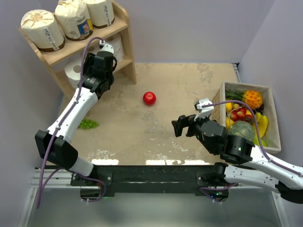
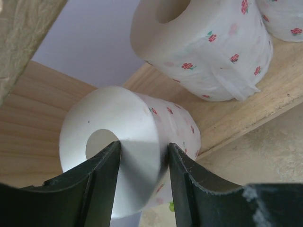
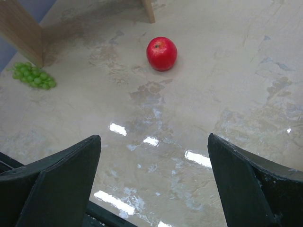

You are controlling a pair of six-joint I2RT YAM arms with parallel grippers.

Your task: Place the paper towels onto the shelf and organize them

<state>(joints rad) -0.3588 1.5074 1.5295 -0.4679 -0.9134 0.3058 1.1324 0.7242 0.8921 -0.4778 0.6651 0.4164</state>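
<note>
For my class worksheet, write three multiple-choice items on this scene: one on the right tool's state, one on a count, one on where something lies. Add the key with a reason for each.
1. The right tool is: A open, holding nothing; B shut and empty; C shut on a roll.
2. Wrapped rolls on the top tier of the shelf: A one; B three; C five.
3. The red apple lies: A on the shelf; B in the right tool's grip; C on the table.

Key:
1 A: its wrist view shows the jaws wide apart over bare table.
2 B: three stand side by side in the top view.
3 C: it sits alone on the table, apart from both arms.
</note>
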